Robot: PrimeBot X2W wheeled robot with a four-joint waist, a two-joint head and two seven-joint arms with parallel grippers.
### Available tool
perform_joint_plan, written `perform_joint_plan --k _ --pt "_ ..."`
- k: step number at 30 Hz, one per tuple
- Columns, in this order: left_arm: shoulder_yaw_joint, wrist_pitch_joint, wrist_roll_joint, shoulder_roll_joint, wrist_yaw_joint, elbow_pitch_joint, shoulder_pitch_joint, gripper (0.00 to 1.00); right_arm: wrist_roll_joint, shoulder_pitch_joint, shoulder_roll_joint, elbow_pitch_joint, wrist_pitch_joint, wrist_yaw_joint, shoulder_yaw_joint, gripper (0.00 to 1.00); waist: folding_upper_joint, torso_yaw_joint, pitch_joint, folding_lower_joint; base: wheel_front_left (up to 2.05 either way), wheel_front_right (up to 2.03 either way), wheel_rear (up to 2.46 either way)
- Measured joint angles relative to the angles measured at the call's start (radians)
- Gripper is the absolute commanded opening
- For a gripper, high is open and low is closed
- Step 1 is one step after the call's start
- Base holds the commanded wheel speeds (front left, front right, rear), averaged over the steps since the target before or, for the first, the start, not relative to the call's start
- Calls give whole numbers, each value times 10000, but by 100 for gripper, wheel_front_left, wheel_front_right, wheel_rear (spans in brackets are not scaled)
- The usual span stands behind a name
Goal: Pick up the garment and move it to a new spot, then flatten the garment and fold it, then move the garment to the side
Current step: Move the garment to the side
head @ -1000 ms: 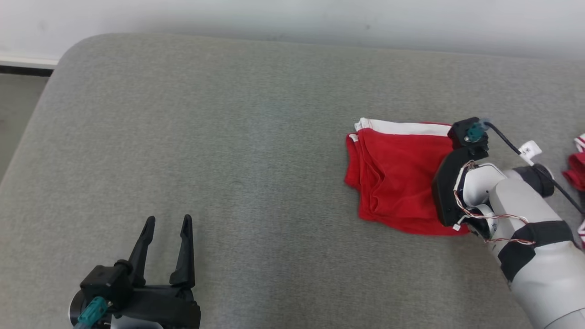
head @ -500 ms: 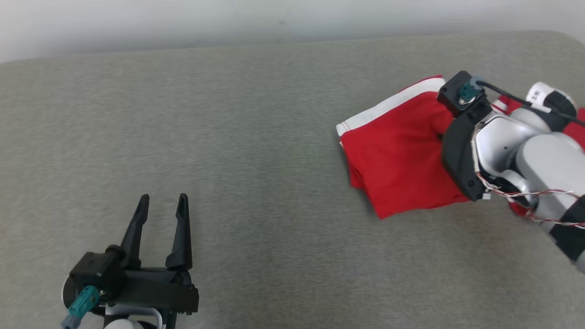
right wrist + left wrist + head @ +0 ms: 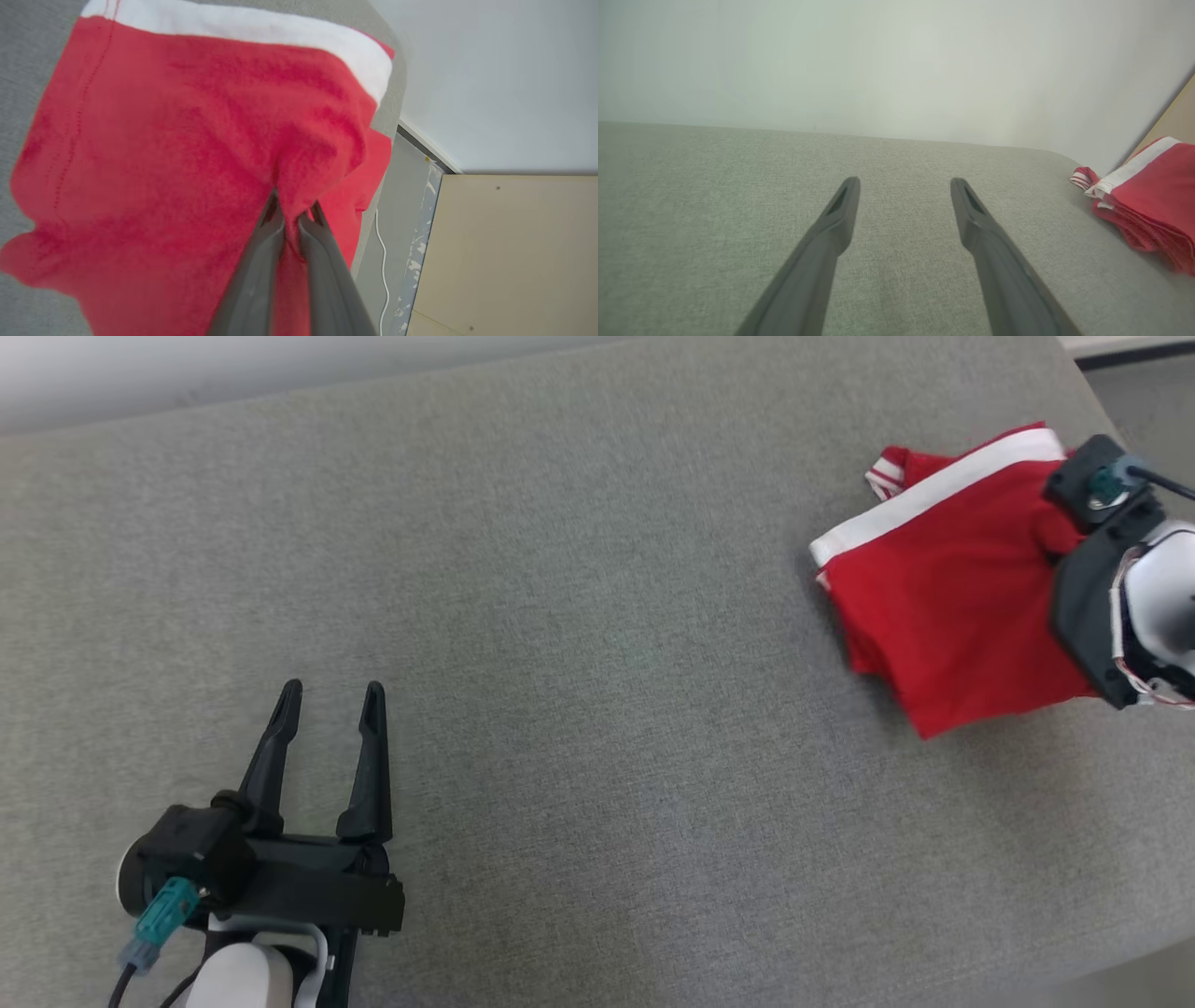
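Observation:
The garment (image 3: 943,607) is red with a white band and hangs folded just above the grey padded surface (image 3: 597,616) near its far right corner. My right gripper (image 3: 294,205) is shut on a pinch of the red cloth (image 3: 187,140) near its right edge; in the head view its black wrist covers that edge. My left gripper (image 3: 331,689) rests low at the lower left, open and holding nothing. In the left wrist view its fingers (image 3: 904,182) point over bare surface, with the garment (image 3: 1153,196) far off to the right.
A red-and-white striped piece of cloth (image 3: 892,467) peeks out behind the garment, also seen as striped cloth (image 3: 1083,177). The surface ends at its right edge (image 3: 1074,373), with floor beyond. A pale wall runs along the back. A beige board (image 3: 514,256) and white cable (image 3: 380,261) lie off the right end.
The head camera has turned right. The garment, flat a second ago, now hangs from my shut right gripper, nearer the surface's far right corner. The left gripper stays open but has moved level over the surface.

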State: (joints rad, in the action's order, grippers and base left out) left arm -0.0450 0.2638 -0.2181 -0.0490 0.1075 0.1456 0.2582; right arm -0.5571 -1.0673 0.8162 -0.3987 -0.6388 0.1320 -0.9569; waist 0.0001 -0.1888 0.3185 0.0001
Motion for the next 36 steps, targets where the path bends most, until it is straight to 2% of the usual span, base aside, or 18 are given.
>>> perform_joint_plan --k 8,11,12,13,14,15,16,20,24,29,36 --pt "52 0 314 -2 119 -150 244 100 372 30 13 -1814 1168 0 1095 0 0 -100 564 -1 0 0 0" --pt "96 0 445 -13 151 -199 308 100 571 124 -251 -2708 1570 0 1831 0 0 -30 773 -1 0 0 0" --pt "127 -2 506 -25 161 -217 414 100 803 230 -460 -3285 1770 0 2368 0 0 41 897 -1 0 0 0" --pt "140 0 533 -36 163 -232 466 100 920 277 -554 -3593 1916 0 2685 13 0 83 949 -1 0 0 0" --pt "148 0 552 -44 165 -245 497 100 1091 315 -640 -3894 2010 0 2991 17 1 133 996 0 0 0 0" --pt "153 0 558 -46 174 -244 510 100 1231 371 -742 -4171 2056 0 3262 41 0 183 1034 0 0 0 0" --pt "150 0 573 -48 176 -245 515 100 1331 441 -863 -4474 2184 0 3576 100 0 230 1067 -1 0 0 0" --pt "192 -2 577 -90 209 -211 542 100 1964 612 -1432 -5254 2986 0 4704 100 0 366 1096 0 0 0 0" --pt "286 0 424 -86 221 -77 483 100 2167 1043 -2161 -5239 3988 0 5432 100 0 418 865 0 0 0 0" --pt "497 -2 276 -84 222 -31 147 100 2148 1930 -2778 -4648 5331 0 6098 100 -1 480 363 -2 0 0 0" --pt "1204 0 65 -81 234 -54 -619 100 1812 3733 -3731 -3024 6924 0 6617 100 -1 632 -600 -3 0 0 0"
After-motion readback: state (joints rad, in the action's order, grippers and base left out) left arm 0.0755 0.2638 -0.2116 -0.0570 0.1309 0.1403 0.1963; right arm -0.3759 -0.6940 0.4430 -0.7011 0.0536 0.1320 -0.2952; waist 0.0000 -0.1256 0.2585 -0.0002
